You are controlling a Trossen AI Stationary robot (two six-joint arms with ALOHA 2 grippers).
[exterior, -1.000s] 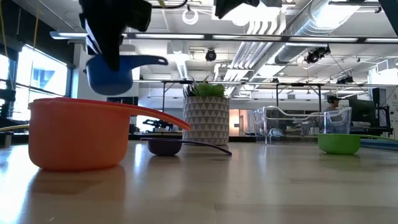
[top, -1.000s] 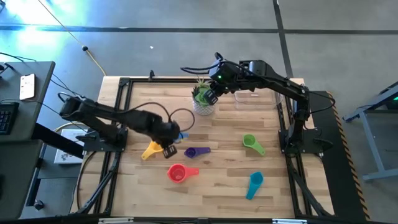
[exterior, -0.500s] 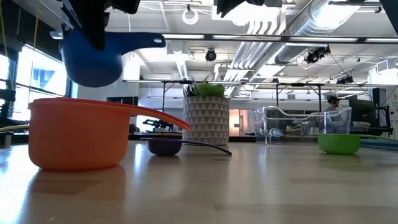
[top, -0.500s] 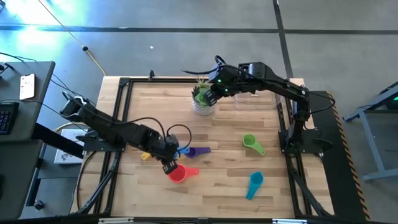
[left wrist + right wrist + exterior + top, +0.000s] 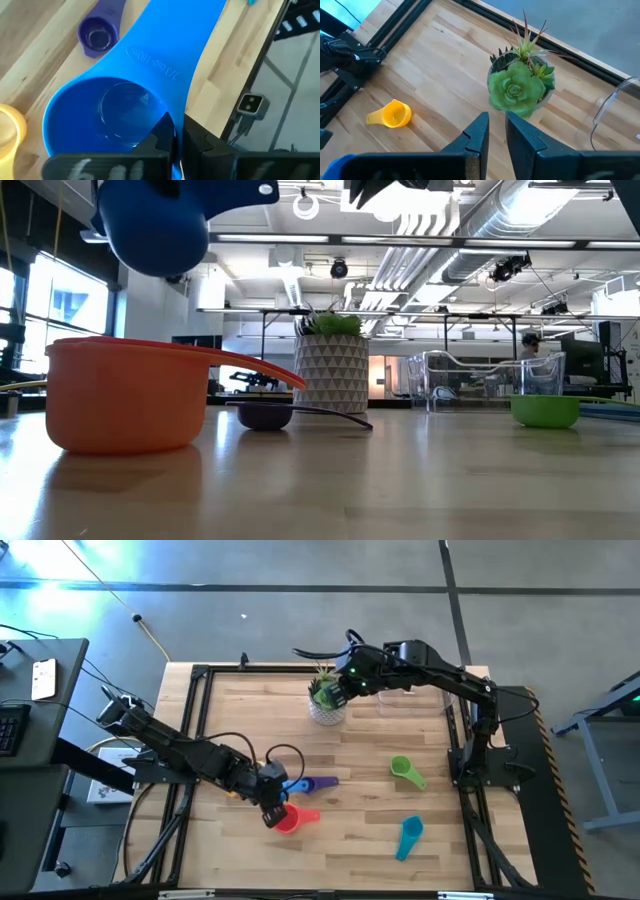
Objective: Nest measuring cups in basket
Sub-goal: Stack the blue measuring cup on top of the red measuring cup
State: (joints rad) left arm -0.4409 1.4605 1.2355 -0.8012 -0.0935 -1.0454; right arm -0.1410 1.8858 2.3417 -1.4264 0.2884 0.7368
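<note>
My left gripper is shut on the blue cup and holds it in the air over the red-pink cup. That cup stands on its base near the table's near edge and looks orange in the low view. Lying on the wood are the purple cup, the yellow cup, the green cup and the teal cup. The clear basket stands at the far right. My right gripper hovers part open and empty above the plant pot. My left gripper pinches the blue cup's bowl wall beside the root of the handle, with one finger inside the bowl and one outside. It comes from above. The cup is lifted clear and sits about level, mouth up, with its handle pointing toward the table's right.
The white pot with the green plant stands at the far middle, close to the left of the basket. A black frame rail runs along the table's edges. Bare wood lies between the purple and green cups.
My left gripper has carried the blue cup from above the yellow cup toward the table's near edge. The blue cup now hangs over the red-pink cup. In the low view it looks larger and sits higher in the picture.
</note>
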